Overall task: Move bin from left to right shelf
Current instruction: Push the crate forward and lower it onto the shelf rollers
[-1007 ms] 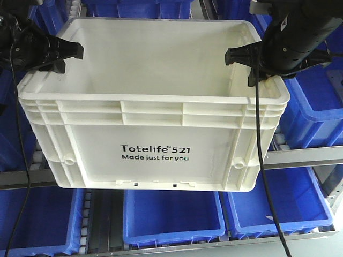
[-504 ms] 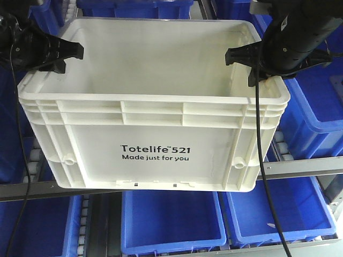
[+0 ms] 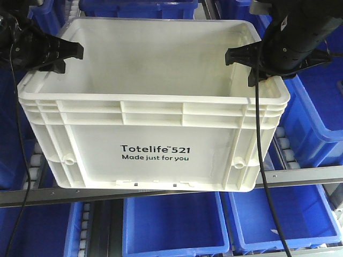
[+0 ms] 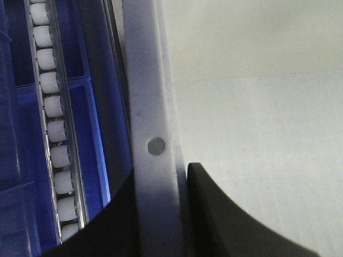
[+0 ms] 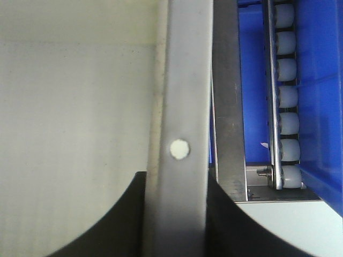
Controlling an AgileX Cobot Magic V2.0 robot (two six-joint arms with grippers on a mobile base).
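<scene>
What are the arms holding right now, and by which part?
The white bin, between both arms: the left end effector is shut on its left wall's rim, the right end effector on its right wall's rim.

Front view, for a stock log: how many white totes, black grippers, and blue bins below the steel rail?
White tote: 1
Black grippers: 2, left gripper and right gripper
Blue bins below the steel rail: 3, left, middle, right
Total: 6
</scene>
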